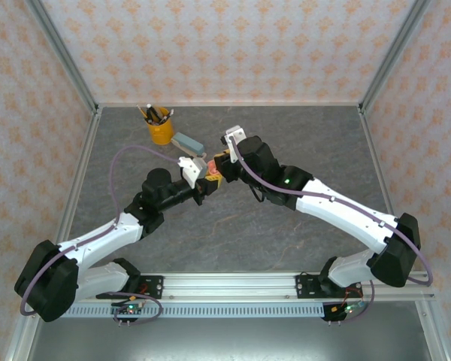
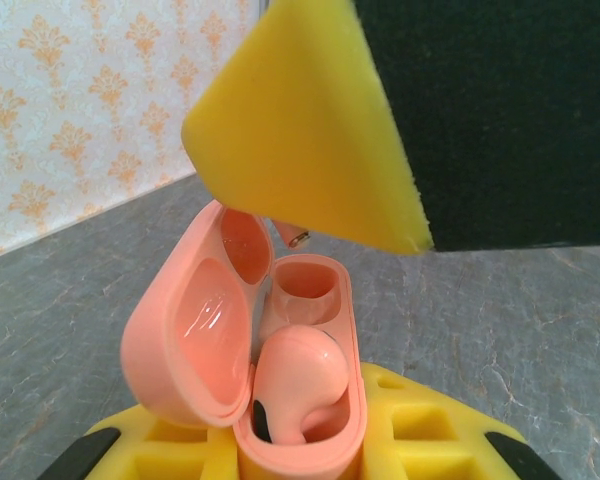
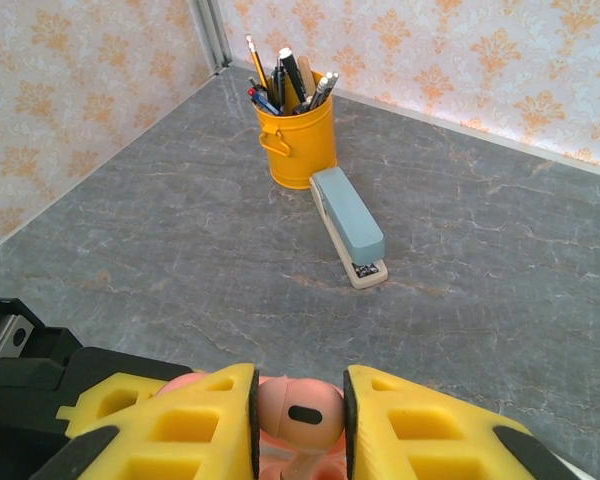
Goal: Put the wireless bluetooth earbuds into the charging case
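Wireless bluetooth earbuds are both at the case: one pink earbud (image 3: 300,405) is pinched between the yellow pads of the right claw (image 3: 298,430), its stem tip just above the empty far socket of the open pink charging case (image 2: 195,350). A second pink earbud (image 2: 295,385) sits in the near socket. The left claw (image 2: 300,450) is closed around the case over mid-desk (image 1: 286,135).

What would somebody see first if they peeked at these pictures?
The open pink charging case, held mid-table by the left arm's yellow fingers, with one pink earbud already tucked inside. Just above it, the right arm's fingers pinch a second pink earbud. At the back stand a yellow pencil cup and a grey-blue stapler.
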